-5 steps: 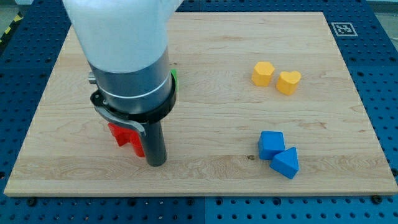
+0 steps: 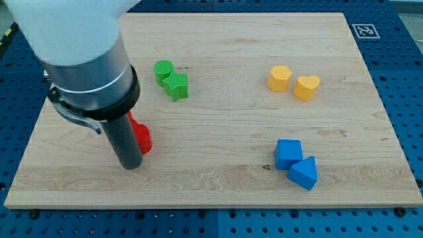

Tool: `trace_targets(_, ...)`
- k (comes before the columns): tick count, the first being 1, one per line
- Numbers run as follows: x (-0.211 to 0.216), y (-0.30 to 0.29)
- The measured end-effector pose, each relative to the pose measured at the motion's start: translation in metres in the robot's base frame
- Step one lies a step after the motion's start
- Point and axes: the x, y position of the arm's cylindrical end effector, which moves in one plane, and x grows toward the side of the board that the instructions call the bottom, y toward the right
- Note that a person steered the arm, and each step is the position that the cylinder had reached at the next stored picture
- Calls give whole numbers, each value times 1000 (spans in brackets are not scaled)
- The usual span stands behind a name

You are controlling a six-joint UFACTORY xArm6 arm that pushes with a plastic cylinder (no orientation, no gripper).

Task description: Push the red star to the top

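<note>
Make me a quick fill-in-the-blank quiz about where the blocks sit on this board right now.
1. The two yellow blocks sit toward the view's ____.
2. My tip is beside the ____ star.
3. The two green blocks are ____ each other.
4. The blue blocks lie toward the view's ____ right.

Missing words: right; red; touching; bottom

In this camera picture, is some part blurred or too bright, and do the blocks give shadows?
Camera view: the arm's white upper housing is overexposed and soft, being close to the lens; the blocks, such as the blue pair and the yellow pair, are sharp and cast only faint, short shadows; my tip is sharp, partly hiding the red star.
</note>
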Motion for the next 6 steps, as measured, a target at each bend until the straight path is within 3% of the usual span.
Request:
trace_targets(2, -5, -18)
trace_targets(4, -19, 31)
trace_targets(6, -7, 42)
